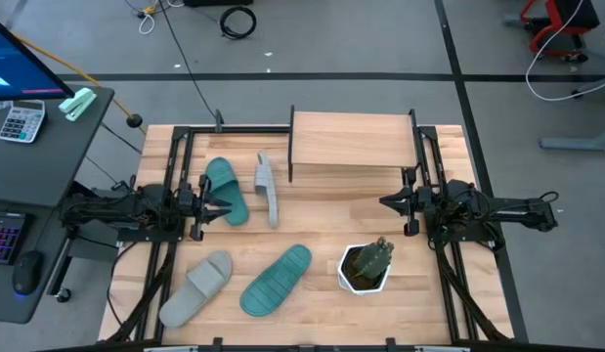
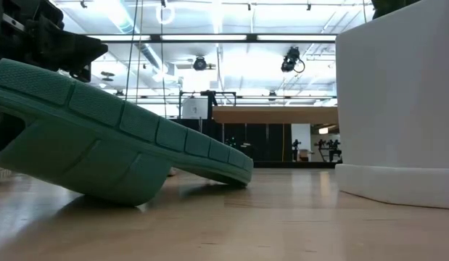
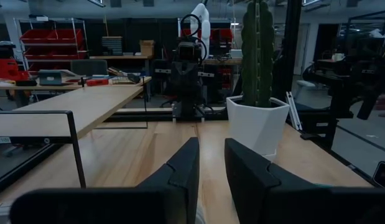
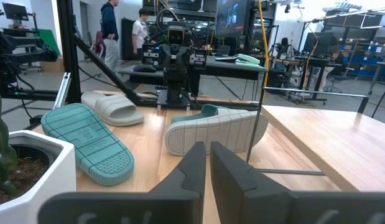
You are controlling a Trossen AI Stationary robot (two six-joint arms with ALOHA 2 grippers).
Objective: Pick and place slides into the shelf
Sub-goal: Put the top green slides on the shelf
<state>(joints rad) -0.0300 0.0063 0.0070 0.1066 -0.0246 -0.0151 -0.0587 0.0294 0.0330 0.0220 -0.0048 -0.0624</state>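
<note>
Four slides lie on the table in front of the shelf (image 1: 351, 147). A teal slide (image 1: 227, 191) lies under the fingertips of my left gripper (image 1: 216, 194), which hangs level above it, open by a narrow gap and holding nothing. A grey slide (image 1: 268, 188) stands on its side edge beside it. Another grey slide (image 1: 196, 286) rests on its sole near the front left. The second teal slide (image 1: 277, 280) lies sole up, on its strap and toe. My right gripper (image 1: 388, 202) waits shut at the right.
A white pot with a cactus-like plant (image 1: 366, 266) stands at the front right, between the sole-up teal slide and the right arm. The shelf's thin black legs (image 4: 257, 112) stand on the table. People (image 4: 111, 25) stand in the room beyond the table.
</note>
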